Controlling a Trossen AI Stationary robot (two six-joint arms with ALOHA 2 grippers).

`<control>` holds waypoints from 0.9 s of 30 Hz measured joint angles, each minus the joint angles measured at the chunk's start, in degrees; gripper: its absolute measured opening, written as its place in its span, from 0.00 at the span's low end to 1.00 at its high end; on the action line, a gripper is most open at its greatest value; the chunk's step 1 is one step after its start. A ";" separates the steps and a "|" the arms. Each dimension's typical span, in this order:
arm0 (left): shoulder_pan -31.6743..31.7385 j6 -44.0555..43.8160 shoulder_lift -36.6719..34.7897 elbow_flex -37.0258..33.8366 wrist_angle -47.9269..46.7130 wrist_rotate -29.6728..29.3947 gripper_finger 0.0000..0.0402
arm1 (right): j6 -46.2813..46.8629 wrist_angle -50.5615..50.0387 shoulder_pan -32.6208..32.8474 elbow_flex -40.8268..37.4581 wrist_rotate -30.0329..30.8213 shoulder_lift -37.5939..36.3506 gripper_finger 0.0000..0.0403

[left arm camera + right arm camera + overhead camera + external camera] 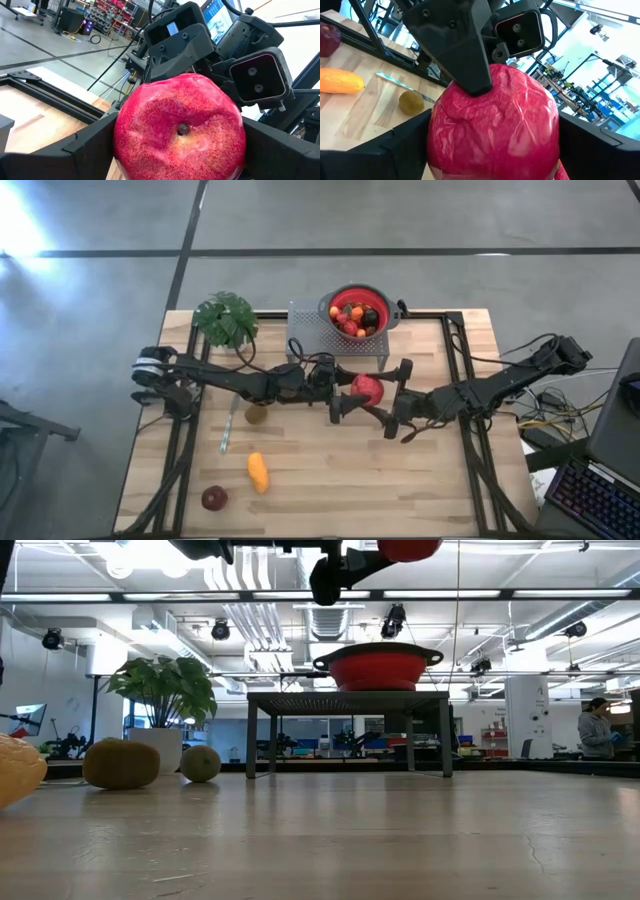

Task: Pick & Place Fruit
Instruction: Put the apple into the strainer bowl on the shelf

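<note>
A big red apple (367, 388) hangs in the air over the table's middle, in front of the grey stand. My left gripper (352, 392) comes at it from the table's left and my right gripper (386, 396) from the right, and both have their fingers around it. The apple fills the left wrist view (180, 130) and the right wrist view (492, 125). A brown kiwi (256, 414), a long orange piece (258, 472) and a dark-red round fruit (214, 498) lie on the wood at the near left. My left gripper has the apple between its two fingers, which lie against two opposite sides (122, 137) with the apple's blossom end facing the wrist. The fingers reach in level from the table's left. One finger (465, 60) lies across the apple in the right wrist view. The apple is clear of the table. My right gripper has the same apple between its two fingers, on its two other sides (436, 140), crosswise to the left gripper's fingers. The fingers reach in level from the table's right. The apple fills the whole gap and hangs clear of the table.
A red colander (357, 312) holding several small fruits sits on a grey perforated stand (305, 330) at the far middle. A leafy potted plant (226, 318) stands at the far left. A thin knife (228, 430) lies beside the kiwi. Bare wood lies at the near right.
</note>
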 joint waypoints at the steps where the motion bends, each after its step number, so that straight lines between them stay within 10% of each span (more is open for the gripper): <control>1: 0.00 -0.01 0.00 0.00 -0.02 0.02 0.93 | 0.01 -0.01 0.00 0.00 0.00 0.00 0.85; 11: 0.12 -6.84 0.00 0.00 -2.35 -5.87 0.97 | -0.02 -0.36 -0.32 0.02 0.98 -0.07 0.86; 27: -0.20 -5.69 -1.62 -0.31 -5.03 2.07 0.97 | -3.43 -0.03 -4.33 1.55 5.00 -3.54 0.86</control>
